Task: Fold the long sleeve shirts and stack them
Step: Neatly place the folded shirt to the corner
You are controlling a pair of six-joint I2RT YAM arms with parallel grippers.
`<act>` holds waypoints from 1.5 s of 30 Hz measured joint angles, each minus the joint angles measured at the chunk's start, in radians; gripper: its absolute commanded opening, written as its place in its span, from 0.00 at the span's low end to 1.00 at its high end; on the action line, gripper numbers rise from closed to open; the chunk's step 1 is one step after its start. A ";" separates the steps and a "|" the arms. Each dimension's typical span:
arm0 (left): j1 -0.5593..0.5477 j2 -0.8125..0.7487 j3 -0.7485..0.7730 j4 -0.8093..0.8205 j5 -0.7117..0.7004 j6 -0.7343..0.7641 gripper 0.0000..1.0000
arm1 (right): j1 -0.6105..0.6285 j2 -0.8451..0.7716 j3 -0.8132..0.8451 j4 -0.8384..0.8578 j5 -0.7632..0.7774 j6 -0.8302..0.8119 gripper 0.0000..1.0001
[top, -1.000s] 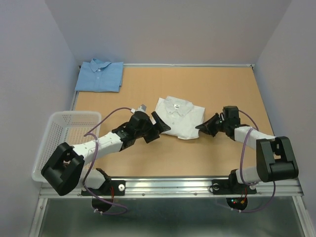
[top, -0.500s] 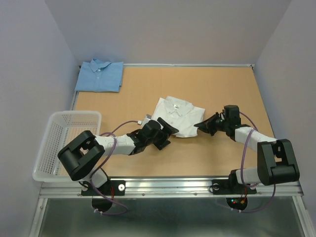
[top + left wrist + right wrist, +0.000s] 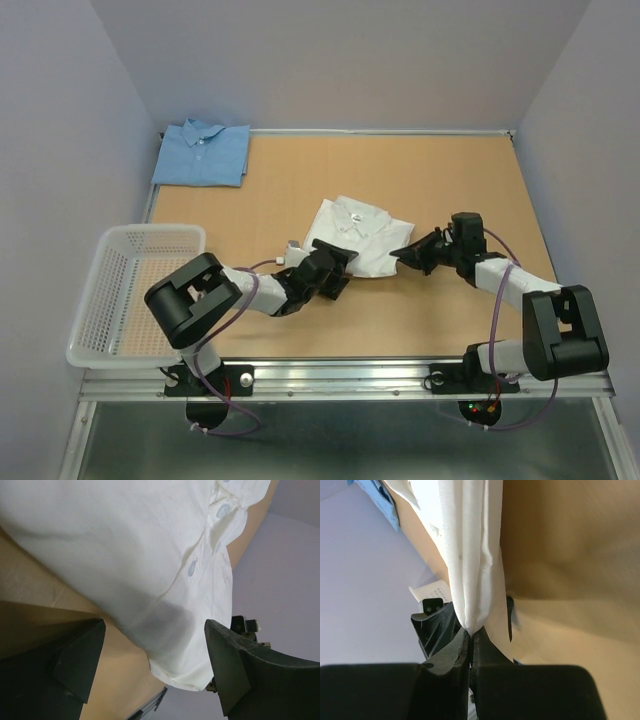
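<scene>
Shirts lie in two spots on the brown counter [image 3: 420,170]. The white shirt [image 3: 358,232] is folded near the middle, with its collar toward the far side and its buttons facing up. The blue shirt [image 3: 203,152] is folded in the far left corner, well apart from the white one.

The left pincer [image 3: 338,268] sits low at the near left edge of the white shirt. Its two fingers [image 3: 75,655] are wide apart. The edge of the shirt shows between them, but nothing is pinched.

The right pincer [image 3: 404,252] is at the right corner of the white shirt. Its fingers are pressed together, and a fold of the white cloth is squeezed at their tips.

A white mesh basket [image 3: 120,300] sits at the near left side of the counter, beside the left arm.
</scene>
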State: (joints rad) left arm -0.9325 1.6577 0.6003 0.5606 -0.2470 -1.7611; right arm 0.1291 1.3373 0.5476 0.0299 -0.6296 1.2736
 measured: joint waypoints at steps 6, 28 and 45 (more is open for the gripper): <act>0.000 0.042 0.000 0.076 -0.056 -0.044 0.92 | 0.015 -0.002 0.000 0.000 -0.001 0.014 0.01; 0.027 0.147 -0.019 0.182 -0.143 -0.073 0.00 | 0.058 -0.005 -0.024 0.004 -0.003 0.037 0.01; 0.124 0.111 0.082 0.098 -0.087 0.407 0.00 | 0.061 -0.123 -0.005 -0.078 0.011 -0.158 0.83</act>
State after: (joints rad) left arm -0.8085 1.7691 0.6819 0.6590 -0.3344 -1.3540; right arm 0.1905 1.2144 0.5430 -0.0483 -0.6186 1.1156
